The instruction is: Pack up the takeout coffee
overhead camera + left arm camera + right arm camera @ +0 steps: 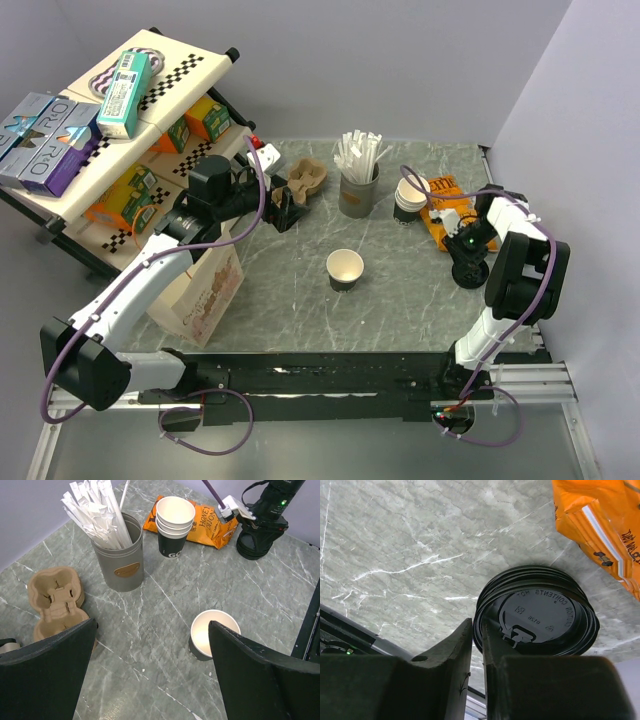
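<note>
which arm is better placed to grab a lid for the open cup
right. the right claw straddles the rim of the lid stack beside the orange bag. the left claw hangs wide open near the cup carriers, far from the lids.

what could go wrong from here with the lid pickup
1. The right end effector sits nearly closed at the rim of a stack of lids. It may lift several at once, or slip off the thin edge.
2. The bag lies right beside the stack, so a sideways lift could snag it.
3. The cup stands uncovered, in front of and well below the left end effector with its wide-open fingers. A careless move there might tip it.
</note>
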Controlling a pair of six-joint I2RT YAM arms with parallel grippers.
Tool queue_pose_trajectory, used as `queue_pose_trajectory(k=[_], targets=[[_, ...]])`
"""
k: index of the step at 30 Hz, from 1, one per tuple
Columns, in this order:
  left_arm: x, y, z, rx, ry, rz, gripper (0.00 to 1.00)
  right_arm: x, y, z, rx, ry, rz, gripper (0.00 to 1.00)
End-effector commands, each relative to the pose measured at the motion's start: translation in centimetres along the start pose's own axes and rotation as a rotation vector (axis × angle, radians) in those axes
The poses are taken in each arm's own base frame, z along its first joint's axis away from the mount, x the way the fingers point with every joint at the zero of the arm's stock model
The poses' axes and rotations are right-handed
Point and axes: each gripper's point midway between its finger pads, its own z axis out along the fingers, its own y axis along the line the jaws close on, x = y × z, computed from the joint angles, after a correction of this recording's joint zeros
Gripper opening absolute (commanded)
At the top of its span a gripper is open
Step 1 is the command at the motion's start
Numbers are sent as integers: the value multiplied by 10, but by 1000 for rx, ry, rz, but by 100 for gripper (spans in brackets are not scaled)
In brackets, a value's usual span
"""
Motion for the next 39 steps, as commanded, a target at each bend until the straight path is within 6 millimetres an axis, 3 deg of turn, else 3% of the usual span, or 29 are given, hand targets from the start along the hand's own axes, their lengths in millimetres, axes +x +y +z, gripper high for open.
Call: queue_pose_trajectory(k=[1,10,16,27,35,39], targets=[[-15,0,1,-2,-43,34,99,-6,-7,-9,20,-12,-5,20],[-16,0,2,1,-46,34,99,-6,-8,-10,18,-9,-4,13],[-15,1,2,1,-43,35,99,-7,-11,-18,49,-12,-2,0],[-13,-2,1,19,-42,62,99,-11,-5,-65,173,-73,-2,0],[-10,-11,2,78,-25,124,99,-44,11,-114,162,-229,27,0],[-12,-13,4,91,-12,156,99,-47,17,-117,150,-261,18,0]])
